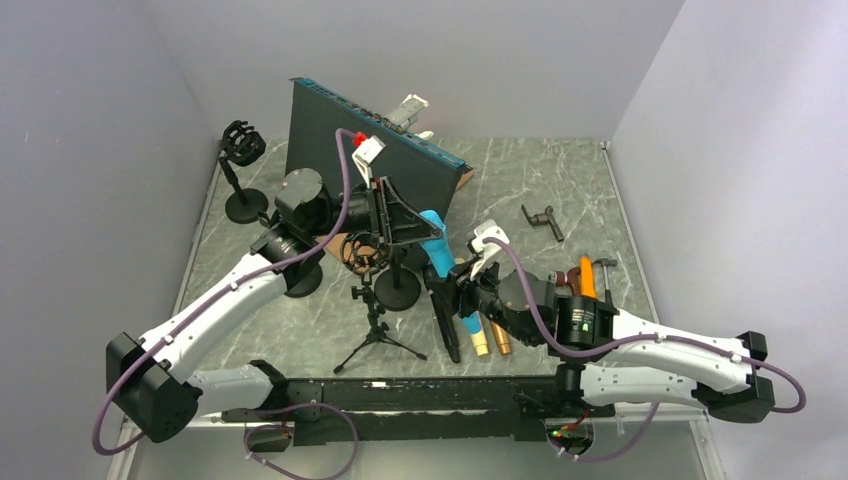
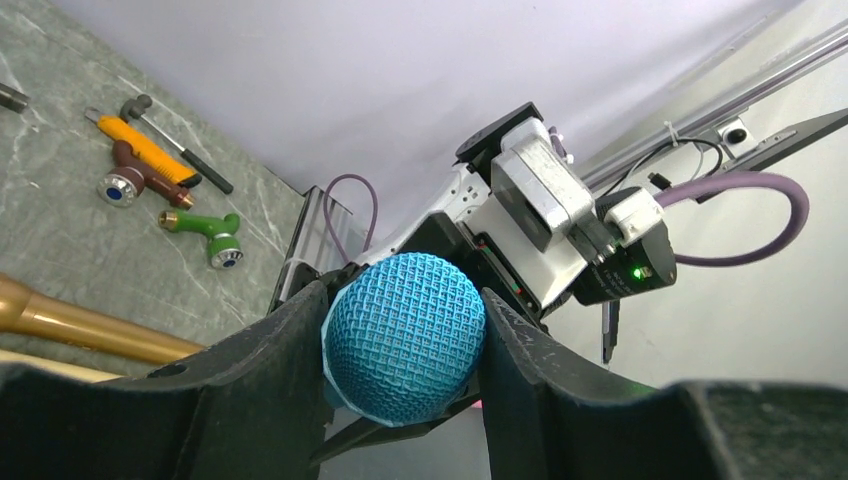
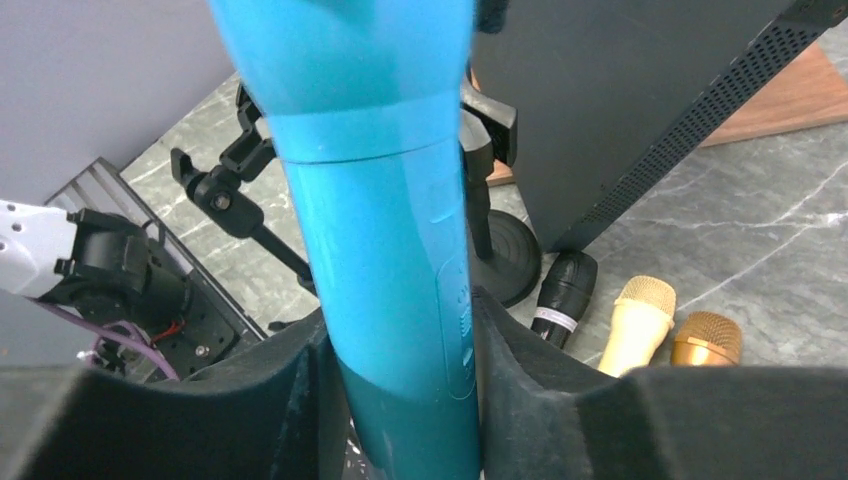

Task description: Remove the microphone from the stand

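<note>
Fingers of left gripper [image 2: 405, 300] pinch the mesh head of the microphone [image 2: 405, 345]; right gripper [image 3: 400, 320] fingers clamp its barrel, further toward the tail. Grasp looks done; lifting it clear of the stand [image 3: 510, 262] is done too. Mic: bright blue, smooth tapered body, grille intact.

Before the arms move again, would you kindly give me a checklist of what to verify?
1. Grip of left hand on blue microphone, at its mesh head: ok.
2. Fingers of right hand touching its body on both sides: ok.
3. Microphone clear of the stand: ok.
4. Loose gold microphones lying apart from both hands: ok.
</note>
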You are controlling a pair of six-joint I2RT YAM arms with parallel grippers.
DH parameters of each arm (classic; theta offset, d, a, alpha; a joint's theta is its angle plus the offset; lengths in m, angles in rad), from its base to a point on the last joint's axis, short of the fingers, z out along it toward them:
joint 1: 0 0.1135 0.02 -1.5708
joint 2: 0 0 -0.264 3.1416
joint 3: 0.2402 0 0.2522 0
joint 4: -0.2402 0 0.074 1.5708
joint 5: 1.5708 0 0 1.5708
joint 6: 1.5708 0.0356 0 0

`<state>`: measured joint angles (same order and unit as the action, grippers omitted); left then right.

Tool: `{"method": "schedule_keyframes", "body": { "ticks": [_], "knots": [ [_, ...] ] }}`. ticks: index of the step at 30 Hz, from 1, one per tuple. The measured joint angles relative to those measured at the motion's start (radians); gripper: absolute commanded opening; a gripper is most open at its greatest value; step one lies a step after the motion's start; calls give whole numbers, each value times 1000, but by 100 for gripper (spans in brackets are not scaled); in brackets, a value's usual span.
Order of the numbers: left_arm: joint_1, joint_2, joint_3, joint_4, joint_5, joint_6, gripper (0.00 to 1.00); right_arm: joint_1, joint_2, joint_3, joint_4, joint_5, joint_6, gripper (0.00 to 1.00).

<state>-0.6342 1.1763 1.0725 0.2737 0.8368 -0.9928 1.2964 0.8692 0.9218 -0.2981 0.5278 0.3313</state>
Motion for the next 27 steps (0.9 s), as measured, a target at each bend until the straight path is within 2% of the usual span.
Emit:
{"method": "schedule_keyframes", "body": {
  "ticks": [2, 3, 4, 5, 6, 7, 11, 15, 21, 24, 27],
  "knots": [
    [-11, 14, 0, 13, -8, -2, 0, 0, -10, -18, 10, -14, -7, 14],
    [-16, 24, 0, 16, -11, -10, 9, 4, -13, -27, 14, -17, -10, 6],
    [-19, 34, 0, 17, -8, -15, 24, 5, -17, -37, 15, -12, -6, 0],
    [-20, 43, 0, 16, -4, -11, 43, 3, -21, -44, 13, -6, -8, 0],
    [-20, 49, 1, 14, -3, -5, 55, 0, -22, -50, 11, 4, -8, 0],
    [-21, 52, 1, 10, -2, 6, 58, 1, -22, -53, 6, 18, -8, 0],
    [-28, 32, 20, -108, -55, 113, 61, 4, -21, -62, -25, 96, 2, 0],
    [-25, -49, 88, -335, -155, 276, 60, -54, -58, -111, -116, 251, 67, 0],
    [-16, -275, 159, -518, -396, 489, 54, -355, -62, -168, -220, 235, 117, 0],
    [-15, -384, 134, -542, -486, 550, 53, -521, 17, -174, -241, 153, 125, 0],
    [-15, -473, 100, -554, -556, 595, 56, -656, 173, -161, -257, 70, 127, 0]
  ]
}}
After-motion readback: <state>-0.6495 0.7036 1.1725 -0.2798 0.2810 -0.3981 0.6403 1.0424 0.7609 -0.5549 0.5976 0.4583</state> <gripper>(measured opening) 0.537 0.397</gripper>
